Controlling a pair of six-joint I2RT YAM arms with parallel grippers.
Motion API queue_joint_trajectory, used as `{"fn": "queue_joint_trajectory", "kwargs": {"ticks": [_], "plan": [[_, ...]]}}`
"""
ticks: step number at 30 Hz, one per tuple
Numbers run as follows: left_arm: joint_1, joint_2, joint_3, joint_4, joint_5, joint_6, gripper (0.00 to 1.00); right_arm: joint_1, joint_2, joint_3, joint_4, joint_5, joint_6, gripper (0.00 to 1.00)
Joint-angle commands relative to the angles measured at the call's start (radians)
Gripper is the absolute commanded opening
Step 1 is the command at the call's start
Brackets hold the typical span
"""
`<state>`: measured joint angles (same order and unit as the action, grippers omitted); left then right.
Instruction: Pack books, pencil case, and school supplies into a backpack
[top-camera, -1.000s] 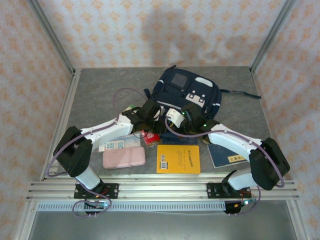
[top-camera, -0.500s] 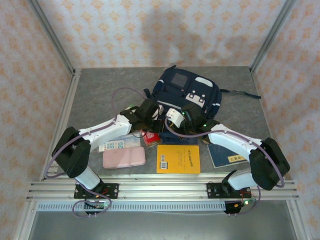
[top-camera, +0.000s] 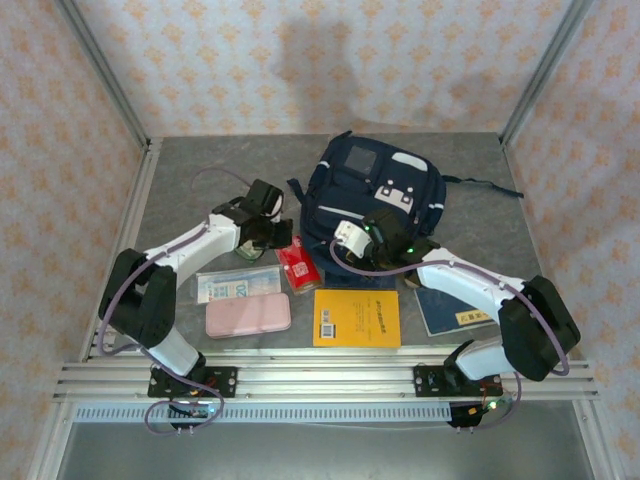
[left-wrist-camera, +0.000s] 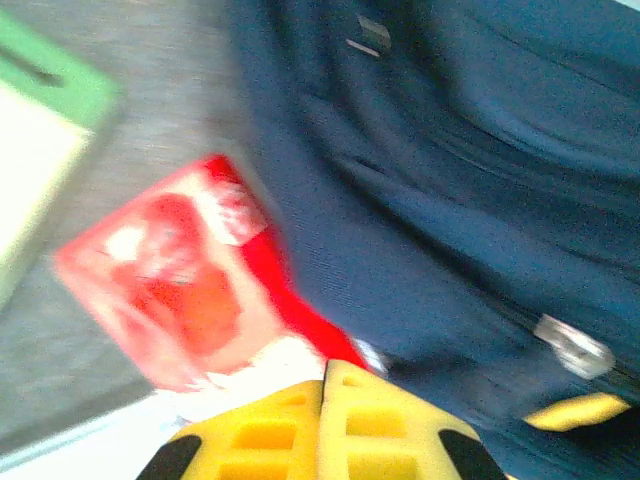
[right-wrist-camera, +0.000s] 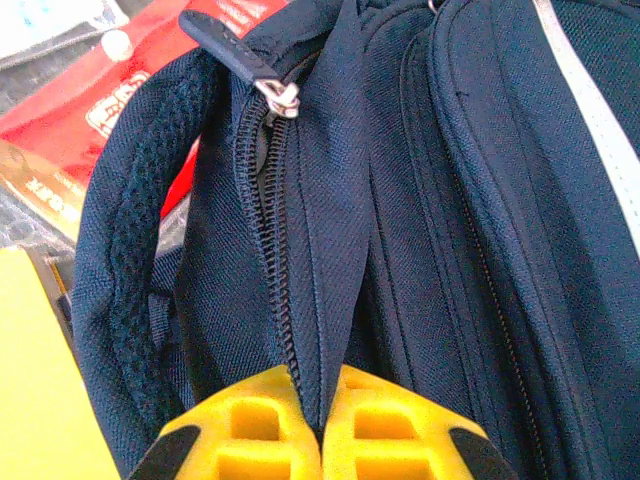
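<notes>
Grey mottled table (top-camera: 190, 180) lay flat, closed in at the back and both sides by walls (top-camera: 200, 60) papered cream with a repeating orange floral motif. An aluminium post (top-camera: 100, 70) slanted up from the left rear corner, and a second post (top-camera: 545, 70) from the right. A ribbed aluminium rail (top-camera: 320, 378) ran across the near edge, with a perforated strip (top-camera: 330, 412) just in front of it. A soft shadow (top-camera: 330, 60) lay on the back wall.

The big backpack (top-camera: 385, 180) fills the far middle of the table (top-camera: 185, 165). The far left corner is bare. Along the near edge the pencil case (top-camera: 248, 315), orange book (top-camera: 356, 318) and navy book (top-camera: 455, 312) lie close, with thin gaps.
</notes>
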<state>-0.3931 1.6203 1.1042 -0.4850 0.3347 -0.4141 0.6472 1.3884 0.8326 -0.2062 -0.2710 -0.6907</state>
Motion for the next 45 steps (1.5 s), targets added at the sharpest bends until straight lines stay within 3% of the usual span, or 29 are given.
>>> {"fn": "queue_joint_trajectory", "kwargs": {"ticks": [1, 4, 9, 11, 14, 16, 21, 25, 29, 35, 39, 45], "plan": [[0.006, 0.025, 0.027, -0.038, -0.028, 0.003, 0.00, -0.008, -0.031, 0.015, -0.023, 0.070, -0.026, 0.00], [-0.004, 0.029, 0.018, -0.008, 0.010, 0.000, 0.00, -0.008, -0.031, 0.013, -0.010, 0.076, -0.012, 0.00], [-0.068, -0.033, 0.031, -0.026, -0.041, 0.090, 0.00, -0.008, -0.047, -0.005, 0.015, 0.006, -0.003, 0.00], [-0.083, -0.066, 0.039, -0.035, -0.047, 0.138, 0.14, -0.008, -0.059, -0.012, 0.025, -0.002, -0.008, 0.00], [-0.085, -0.100, 0.037, -0.028, -0.053, 0.145, 0.45, -0.008, -0.091, -0.032, 0.061, -0.013, 0.001, 0.00], [-0.077, -0.091, 0.045, -0.023, -0.018, 0.091, 0.52, -0.008, -0.111, -0.054, 0.096, -0.020, 0.025, 0.00], [-0.078, -0.084, 0.048, 0.019, 0.094, -0.180, 0.51, -0.006, -0.125, -0.102, 0.225, -0.055, 0.236, 0.00], [-0.086, -0.110, -0.068, 0.229, 0.162, -0.406, 0.49, 0.004, -0.131, -0.211, 0.441, -0.053, 0.429, 0.00], [-0.093, -0.144, -0.173, 0.408, 0.149, -0.561, 0.51, 0.015, -0.094, -0.261, 0.551, -0.047, 0.540, 0.00], [-0.092, -0.112, -0.208, 0.489, 0.151, -0.644, 0.51, 0.057, 0.013, -0.224, 0.474, -0.012, 0.523, 0.00], [-0.091, -0.101, -0.245, 0.568, 0.134, -0.715, 0.45, 0.066, 0.035, -0.233, 0.486, -0.003, 0.528, 0.00], [-0.091, -0.070, -0.195, 0.482, 0.117, -0.706, 0.46, 0.066, 0.042, -0.236, 0.488, 0.009, 0.530, 0.00]]}}
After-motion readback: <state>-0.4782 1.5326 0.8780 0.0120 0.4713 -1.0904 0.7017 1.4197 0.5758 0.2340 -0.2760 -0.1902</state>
